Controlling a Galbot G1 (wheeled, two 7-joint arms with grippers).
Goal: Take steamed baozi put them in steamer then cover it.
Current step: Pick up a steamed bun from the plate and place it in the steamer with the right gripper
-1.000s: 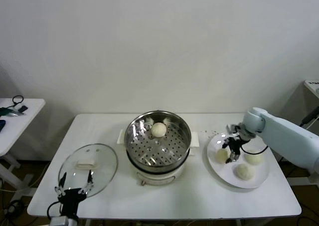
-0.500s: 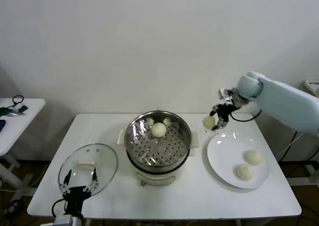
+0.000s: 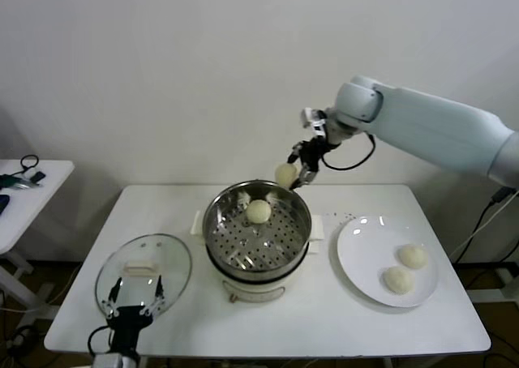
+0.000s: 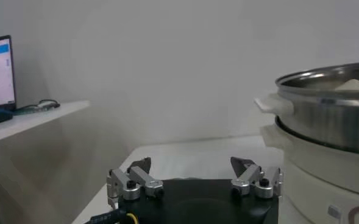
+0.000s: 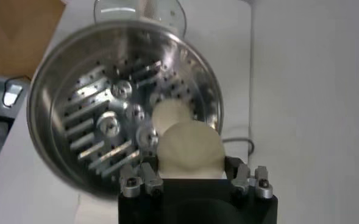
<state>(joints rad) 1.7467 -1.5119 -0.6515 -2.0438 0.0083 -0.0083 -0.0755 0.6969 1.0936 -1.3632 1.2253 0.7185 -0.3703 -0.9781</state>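
Note:
My right gripper (image 3: 296, 176) is shut on a cream-white baozi (image 3: 285, 174) and holds it in the air above the far right rim of the steel steamer (image 3: 212, 222). In the right wrist view the held baozi (image 5: 190, 150) sits between the jaws over the perforated tray (image 5: 100, 128). One baozi (image 3: 258, 211) lies inside the steamer, also seen in the right wrist view (image 5: 169, 114). Two baozi (image 3: 413, 256) (image 3: 397, 280) remain on the white plate (image 3: 361, 250). The glass cover (image 3: 173, 264) lies flat at the front left. My left gripper (image 3: 134, 298) is open, low at its near edge.
The steamer's side (image 4: 325, 131) fills one side of the left wrist view. A small side table (image 3: 12, 202) with cables stands to the left. A white wall is close behind the table.
My right gripper lifted a baozi off the plate and carried it up and left, from above the plate to above the steamer's far rim. The left arm stayed at the cover.

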